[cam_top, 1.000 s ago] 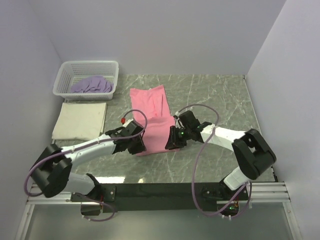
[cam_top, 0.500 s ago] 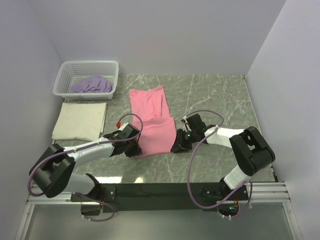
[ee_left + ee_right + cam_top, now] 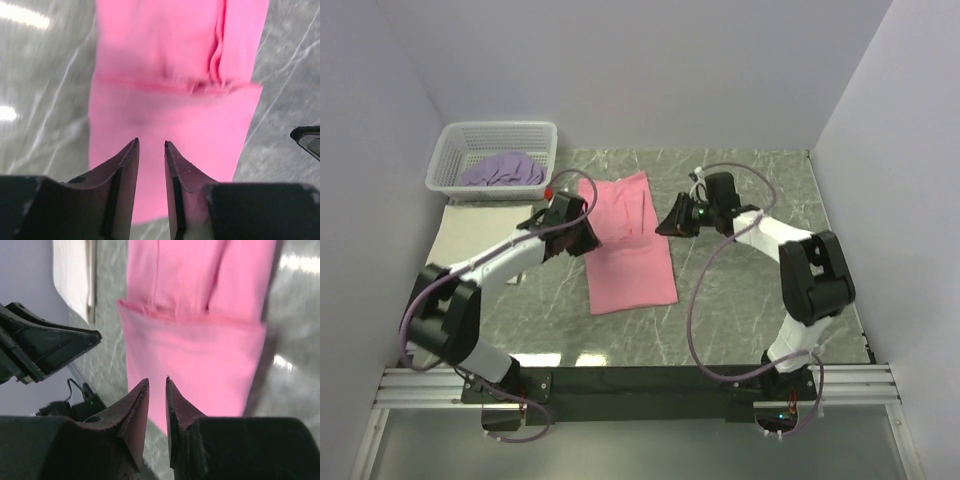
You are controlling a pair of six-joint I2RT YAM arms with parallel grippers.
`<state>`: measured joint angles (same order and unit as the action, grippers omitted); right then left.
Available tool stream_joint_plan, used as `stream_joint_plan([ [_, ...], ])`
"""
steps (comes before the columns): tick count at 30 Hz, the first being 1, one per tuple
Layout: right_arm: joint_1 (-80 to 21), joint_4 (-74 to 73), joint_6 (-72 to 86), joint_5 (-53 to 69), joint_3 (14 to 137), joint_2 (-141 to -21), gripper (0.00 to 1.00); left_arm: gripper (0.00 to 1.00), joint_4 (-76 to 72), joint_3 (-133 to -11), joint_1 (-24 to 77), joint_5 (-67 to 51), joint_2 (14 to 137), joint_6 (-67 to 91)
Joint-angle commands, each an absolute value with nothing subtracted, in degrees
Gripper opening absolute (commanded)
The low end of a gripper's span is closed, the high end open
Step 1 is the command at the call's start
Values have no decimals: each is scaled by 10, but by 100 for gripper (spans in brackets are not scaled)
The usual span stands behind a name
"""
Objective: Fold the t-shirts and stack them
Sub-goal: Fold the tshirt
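The pink t-shirt (image 3: 630,270) lies flat as a long folded strip in the middle of the table, with a crosswise fold edge halfway along it. It also shows in the left wrist view (image 3: 170,60) and the right wrist view (image 3: 195,355). My left gripper (image 3: 582,238) hovers at its left edge, narrowly open and empty (image 3: 150,142). My right gripper (image 3: 670,225) hovers at its right edge, narrowly open and empty (image 3: 157,379). The cream t-shirt (image 3: 470,250) lies folded at the left. The lavender t-shirt (image 3: 505,170) lies crumpled in the basket.
The white lattice basket (image 3: 450,150) stands at the back left corner. Walls close the table on the left, back and right. The left arm reaches over part of the cream shirt. Grey marble table (image 3: 750,290) shows to the right of the pink shirt.
Both grippers have left the near end of the pink shirt and moved away from me to its middle. The shirt's near part now lies flat, free of both grippers.
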<state>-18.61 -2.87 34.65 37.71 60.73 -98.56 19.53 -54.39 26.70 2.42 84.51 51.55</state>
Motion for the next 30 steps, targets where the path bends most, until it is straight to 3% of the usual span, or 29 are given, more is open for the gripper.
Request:
stream_joint_plan([
  [1,-173,-2,346,401,661,-1049,27,32,163,-592,244,-7,915,460],
  [8,-150,-1,370,394,702,-1164,26,31,130,-605,200,-25,1010,451],
  [15,-133,26,390,374,674,-1162,25,32,127,-585,192,-30,1013,446],
  [19,-134,-35,354,336,668,-1092,25,41,183,-572,207,-2,914,459],
  [21,-139,-56,337,310,651,-1038,27,52,246,-573,229,52,881,473],
  [22,-143,-77,331,302,642,-1020,29,55,264,-573,238,61,850,478],
  [25,-163,-132,317,231,585,-927,46,74,314,-533,295,90,784,508],
  [30,-220,-202,319,107,513,-823,61,80,354,-462,376,97,719,582],
])
